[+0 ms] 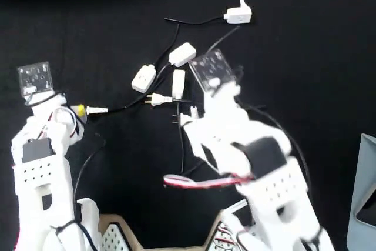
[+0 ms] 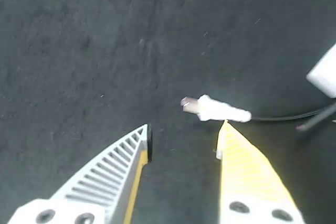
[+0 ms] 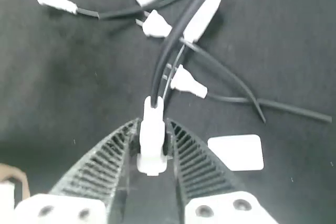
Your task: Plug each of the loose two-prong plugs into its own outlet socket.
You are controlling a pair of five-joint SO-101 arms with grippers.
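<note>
Pinching a white two-prong plug [image 3: 152, 148] by its body, the right arm's fingers [image 3: 181, 145] are closed snug on both sides of it. Its black cable [image 3: 165, 61] runs out past the fingertips toward the slim outlet block [image 1: 178, 83] in the middle of the black tabletop [image 1: 305, 57].

Only container-ish thing I can spot is a grey box [image 1: 363, 186], well apart from the slim outlet block on the right arm's side. Can't see inside it tbh.

The other plugs are small, white and on black cords. One loose plug [image 1: 158, 99] lies flat just beside the slim outlet block's near end, metal prongs pointing toward the left arm. Another plug [image 3: 186, 82] sits between the slim outlet block and the right gripper [image 3: 152, 125]. A third plug [image 2: 215, 109] is well apart from the block, over by the left gripper [image 2: 185, 128]. Those fingers are partly open, and the plug lies just off the yellow fingertip [image 2: 224, 129]. Touching or not, I can't tell.

Two more outlet sockets [image 1: 144, 77] [image 1: 182, 54] sit just beside the block, and a fourth socket [image 1: 238, 14] lies farther back.
</note>
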